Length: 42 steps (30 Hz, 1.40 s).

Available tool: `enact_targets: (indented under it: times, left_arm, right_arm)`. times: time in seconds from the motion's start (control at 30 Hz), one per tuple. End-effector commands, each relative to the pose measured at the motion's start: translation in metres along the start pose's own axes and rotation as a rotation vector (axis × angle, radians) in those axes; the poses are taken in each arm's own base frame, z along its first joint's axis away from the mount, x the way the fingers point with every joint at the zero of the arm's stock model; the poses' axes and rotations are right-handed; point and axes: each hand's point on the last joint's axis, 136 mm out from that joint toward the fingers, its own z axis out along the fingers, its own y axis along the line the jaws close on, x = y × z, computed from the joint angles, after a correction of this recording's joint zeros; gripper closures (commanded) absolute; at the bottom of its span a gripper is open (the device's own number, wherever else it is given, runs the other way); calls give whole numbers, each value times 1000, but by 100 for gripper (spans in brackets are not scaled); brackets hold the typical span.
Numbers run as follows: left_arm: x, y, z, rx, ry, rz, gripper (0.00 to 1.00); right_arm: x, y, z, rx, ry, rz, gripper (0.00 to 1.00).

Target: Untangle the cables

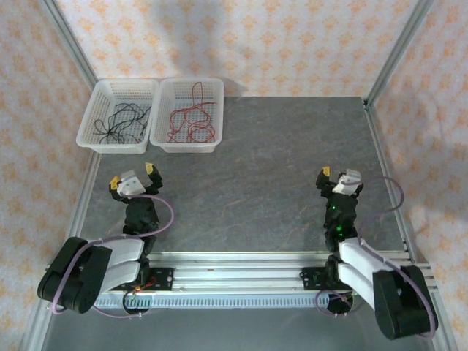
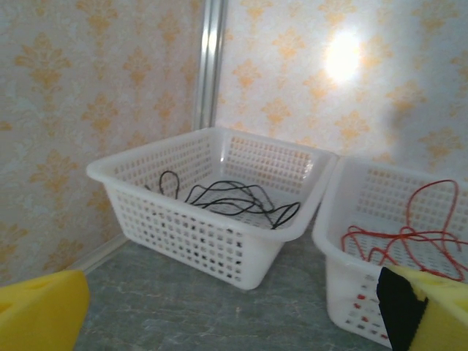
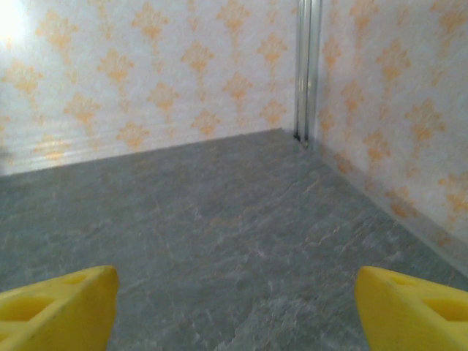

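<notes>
Grey stone-look table [image 1: 263, 168], orange-patterned wallpaper [image 1: 256, 44] all round, and both sets of wires sit off in the 10 to 11 o'clock corner of the top view. Nothing is lying loose on the tabletop.

The black wires [image 1: 121, 121] are a loose scribble inside a white basket [image 1: 110, 147] that's tucked closest to the corner. The red wires [image 1: 191, 117] are in a second basket [image 1: 186, 148] just beside it, on its 3 o'clock side. The two rims look like they're touching, or very nearly. The colours aren't mixed, so it's black in one tub and red in the other. From the left wrist cam you can see the black loops lying low on the basket floor with one loop arching up, and the red ones curving up near the basket's rim.

The left gripper [image 1: 133, 175] hovers around 8 o'clock on the table, facing the baskets but well apart from them. Its jaws are spread wide and it's carrying nothing. The right gripper [image 1: 340, 175] is at about 3 o'clock over bare table, also spread wide with nothing in it. On its wrist cam the yellow fingertips [image 3: 55, 307] sit at opposite edges of the frame, and between them there's just grey surface running to the far wall.
</notes>
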Motion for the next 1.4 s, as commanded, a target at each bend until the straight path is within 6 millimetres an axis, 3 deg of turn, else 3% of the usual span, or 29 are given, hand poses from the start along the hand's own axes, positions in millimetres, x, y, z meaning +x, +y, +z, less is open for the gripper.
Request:
enact_targets:
  times: [0.0,0.1,0.23,0.37,0.4,0.47,0.53,0.7,0.93,1.37]
  left_arm:
    - [6,7,4,-13,-1,-34,0]
    - [5,7,9,-14,-27,-21,0]
    - [11,3,20,26,-40,-17,0]
    - [37,-14,39,114,89,11,0]
    - [36,-14,46,112,68,2,0]
    - [55,-14,58,90,183,18,0]
    - [43,-18,58,111,119,9,0]
    - [50,-17,57,104,146,28,1]
    - [56,-45,57,256,183,78,1]
    - [59,-46,60,276,204,65,1]
  right_arm:
    - [-23,6,2,-74,-121,97,17]
    - [-11,3,14,-71,-94,132,17]
    - [10,14,34,-119,-32,116,17]
    - [35,34,72,-158,139,54,16]
    - [31,30,72,-156,113,76,11]
    - [32,28,70,-151,118,78,9]
    - [31,28,70,-152,111,79,0]
    - [31,28,69,-151,112,77,0]
    - [31,28,69,-152,111,78,0]
    - [31,28,69,-151,111,78,0]
